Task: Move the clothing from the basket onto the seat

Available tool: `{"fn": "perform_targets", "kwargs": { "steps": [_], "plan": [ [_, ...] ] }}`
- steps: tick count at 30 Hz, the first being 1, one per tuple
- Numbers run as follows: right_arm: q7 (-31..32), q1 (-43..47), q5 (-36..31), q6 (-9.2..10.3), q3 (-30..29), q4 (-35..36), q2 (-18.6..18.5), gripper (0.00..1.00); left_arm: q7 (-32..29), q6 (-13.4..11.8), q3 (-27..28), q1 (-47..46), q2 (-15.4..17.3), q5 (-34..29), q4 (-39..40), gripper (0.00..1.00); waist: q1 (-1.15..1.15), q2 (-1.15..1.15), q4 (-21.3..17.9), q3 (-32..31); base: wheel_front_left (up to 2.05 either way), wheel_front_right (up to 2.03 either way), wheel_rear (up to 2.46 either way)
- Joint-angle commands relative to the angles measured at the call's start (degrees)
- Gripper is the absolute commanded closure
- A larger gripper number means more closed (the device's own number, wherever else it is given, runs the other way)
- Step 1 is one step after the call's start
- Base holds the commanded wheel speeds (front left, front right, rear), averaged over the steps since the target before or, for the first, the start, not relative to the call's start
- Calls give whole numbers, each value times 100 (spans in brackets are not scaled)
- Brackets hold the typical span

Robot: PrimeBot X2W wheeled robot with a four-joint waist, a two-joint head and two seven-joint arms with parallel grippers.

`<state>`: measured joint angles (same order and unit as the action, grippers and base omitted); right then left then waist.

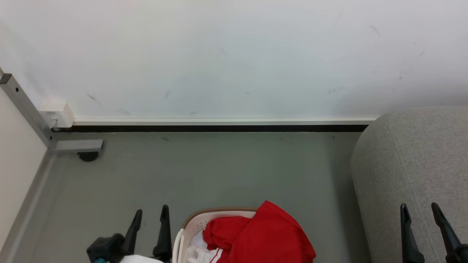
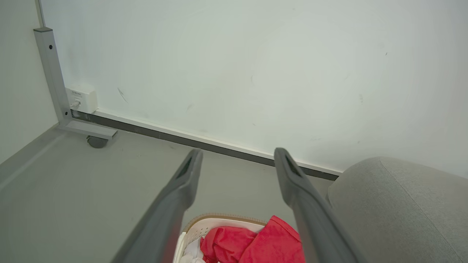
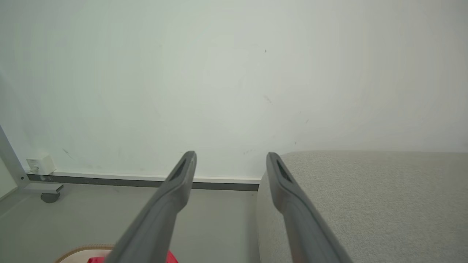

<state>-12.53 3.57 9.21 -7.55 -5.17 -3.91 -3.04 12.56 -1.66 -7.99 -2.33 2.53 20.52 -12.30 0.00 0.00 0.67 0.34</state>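
Observation:
The bright red clothing (image 1: 261,233) lies heaped in the cream-white basket (image 1: 192,223) at the bottom middle of the head view, spilling over its right rim, with white lining showing at the left. The same clothing (image 2: 252,243) and basket (image 2: 204,224) sit low between the fingers in the left wrist view. The light grey seat (image 1: 413,164) stands to the right of the basket. My left gripper (image 1: 151,212) hangs open just left of the basket, holding nothing. My right gripper (image 1: 419,208) is open in front of the seat (image 3: 365,197), empty.
A white wall with a dark baseboard (image 1: 219,128) runs across the back. At the left stand a grey metal frame leg with a caster (image 1: 87,156) and a white wall box (image 1: 56,113). Grey floor (image 1: 219,168) lies between the basket and the wall.

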Motion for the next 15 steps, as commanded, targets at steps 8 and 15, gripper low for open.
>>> {"fn": "perform_targets", "kwargs": {
  "steps": [8, 15],
  "plan": [
    [-136, 103, -425, 10, -47, 52, -9, 0, 150, -67, -68, 67, 53, -505, 50, 0, 0, 0, -12, 9, 0, 0, 0],
    [-215, 128, -520, 11, -71, -63, 2, 0, 209, -92, -110, 84, 54, -770, 31, 0, 0, 0, 0, 17, 0, 0, 0]
  ]
}}
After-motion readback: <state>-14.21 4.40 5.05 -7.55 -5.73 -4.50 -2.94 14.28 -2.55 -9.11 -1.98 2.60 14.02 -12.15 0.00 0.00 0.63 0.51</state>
